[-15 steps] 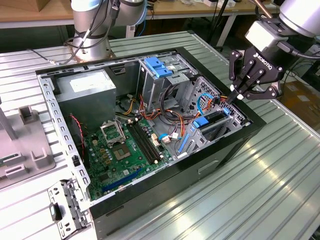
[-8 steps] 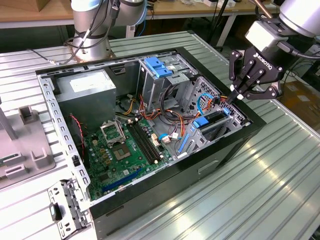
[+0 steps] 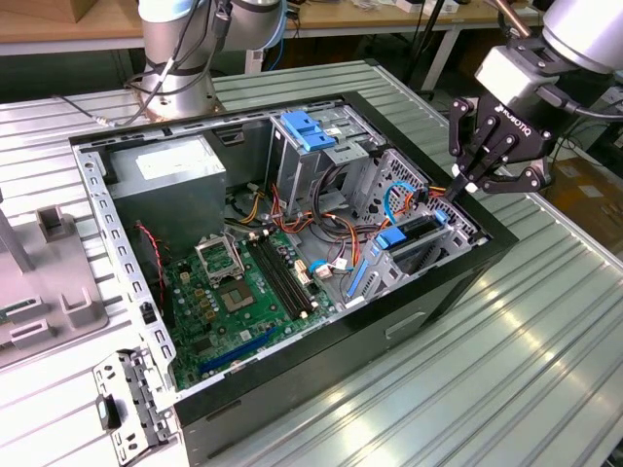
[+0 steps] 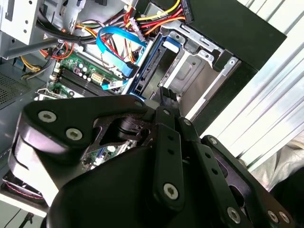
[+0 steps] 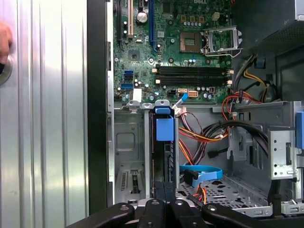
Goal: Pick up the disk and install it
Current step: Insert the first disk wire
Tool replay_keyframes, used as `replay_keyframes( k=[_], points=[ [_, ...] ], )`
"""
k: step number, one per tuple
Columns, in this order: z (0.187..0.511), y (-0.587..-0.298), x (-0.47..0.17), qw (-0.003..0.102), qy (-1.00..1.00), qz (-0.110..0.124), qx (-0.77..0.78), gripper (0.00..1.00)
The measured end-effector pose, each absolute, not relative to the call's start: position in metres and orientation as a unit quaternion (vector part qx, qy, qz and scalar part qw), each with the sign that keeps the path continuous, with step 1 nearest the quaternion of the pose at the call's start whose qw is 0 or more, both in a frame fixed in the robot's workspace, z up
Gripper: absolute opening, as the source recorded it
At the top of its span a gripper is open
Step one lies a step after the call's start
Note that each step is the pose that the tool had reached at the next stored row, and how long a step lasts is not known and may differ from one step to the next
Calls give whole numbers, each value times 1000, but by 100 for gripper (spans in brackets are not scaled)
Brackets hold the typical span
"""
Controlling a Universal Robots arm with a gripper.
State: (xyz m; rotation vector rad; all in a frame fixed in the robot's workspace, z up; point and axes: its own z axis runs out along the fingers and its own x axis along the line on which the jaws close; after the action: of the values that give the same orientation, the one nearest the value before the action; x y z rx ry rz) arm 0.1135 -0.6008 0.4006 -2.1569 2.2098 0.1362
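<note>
The disk [image 3: 417,245] stands on edge in the drive cage at the computer case's corner, on the exterior view's right. It is a dark slab with blue side rails and a blue tab. In the first wrist view the disk [image 5: 164,142] shows edge-on in its slot, and in the second wrist view the disk [image 4: 149,76] lies just beyond the fingertips. My gripper [image 3: 456,192] hangs right over the disk's upper end with its black fingers pressed together, as the gripper [image 5: 164,192] and the gripper [image 4: 164,92] show in both wrist views. Whether the tips touch the disk is hidden.
The open case [image 3: 341,341] lies on a ribbed metal table [image 3: 506,370]. Inside are a green motherboard [image 3: 234,292], a grey power supply [image 3: 165,170], a blue bracket [image 3: 307,129] and loose cables [image 3: 399,199]. A person's hand [image 5: 4,40] rests on the table beside the case.
</note>
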Motion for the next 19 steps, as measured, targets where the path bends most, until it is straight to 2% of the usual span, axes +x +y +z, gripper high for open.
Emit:
replay_keyframes(
  k=[19],
  points=[
    [384,-599,129,24,712,45,-701,11]
  ],
)
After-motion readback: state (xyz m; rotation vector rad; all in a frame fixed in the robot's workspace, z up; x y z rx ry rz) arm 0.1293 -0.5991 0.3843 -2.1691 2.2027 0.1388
